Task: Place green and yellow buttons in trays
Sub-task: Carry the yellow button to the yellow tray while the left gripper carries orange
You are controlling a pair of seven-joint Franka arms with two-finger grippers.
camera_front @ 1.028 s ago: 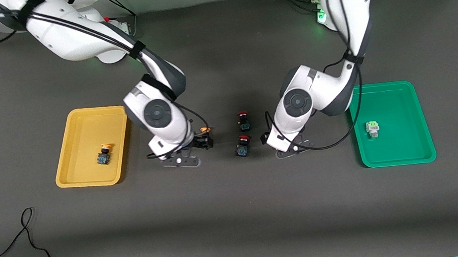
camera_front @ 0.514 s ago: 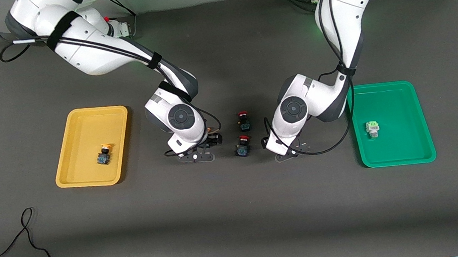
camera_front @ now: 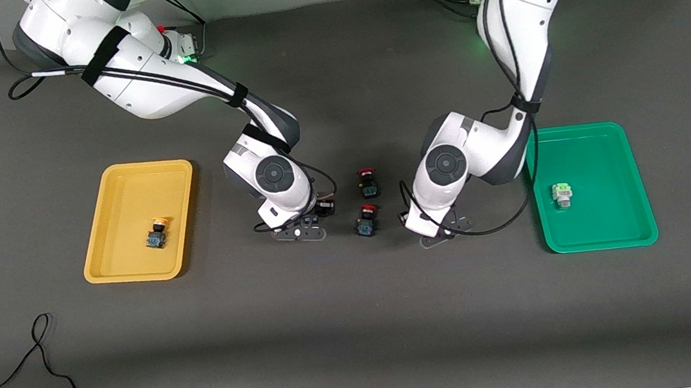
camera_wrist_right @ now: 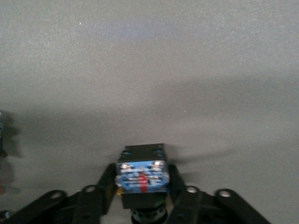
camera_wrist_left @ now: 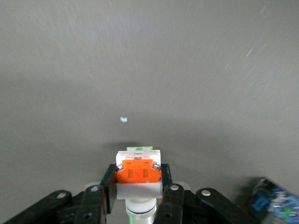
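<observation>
White-grey button (camera_wrist_left: 138, 173) pinched in left gripper (camera_wrist_left: 139, 186) jaws, black button (camera_wrist_right: 141, 176) in right gripper (camera_wrist_right: 142, 189) jaws.

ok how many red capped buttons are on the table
2. One red-capped button sits mid-table; the other lies just nearer the camera. The right gripper holds a black button, cap hidden.

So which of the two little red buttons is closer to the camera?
The red-capped button lying between the two end effectors is closer. The other red-capped button sits farther from the front camera, higher in that view.
</observation>
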